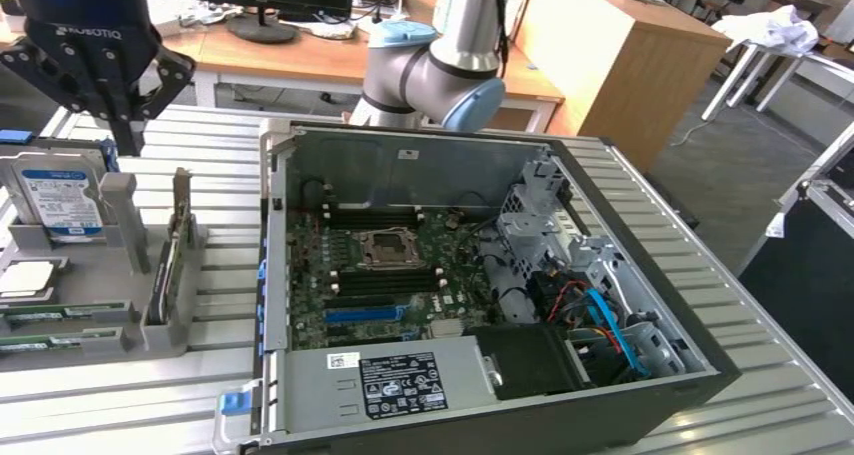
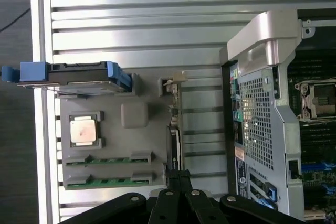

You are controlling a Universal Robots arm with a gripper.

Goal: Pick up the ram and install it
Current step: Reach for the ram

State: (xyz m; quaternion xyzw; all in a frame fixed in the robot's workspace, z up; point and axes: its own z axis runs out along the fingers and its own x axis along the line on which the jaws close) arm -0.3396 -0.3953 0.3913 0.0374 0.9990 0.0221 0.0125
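Two green ram sticks (image 1: 51, 314) stand on their long edges, side by side, in slots of a grey fixture (image 1: 120, 325) at the exterior view's left. The wrist view has them as thin green strips (image 2: 107, 160) beside a square processor chip (image 2: 84, 131). My gripper (image 1: 128, 140) hangs above the far part of that fixture, shut, with nothing between its fingers. In the wrist view the closed fingertips (image 2: 178, 176) sit over the end of a dark card (image 2: 173, 145) standing upright in the fixture, a short way from the ram.
A hard drive (image 1: 60, 200) with a blue-white label stands in the fixture near the gripper. The open computer case (image 1: 641, 305) fills the middle of the slatted table, its motherboard (image 1: 387, 275) exposed, with a blue slot strip (image 1: 363, 313) and a power supply (image 1: 400, 380).
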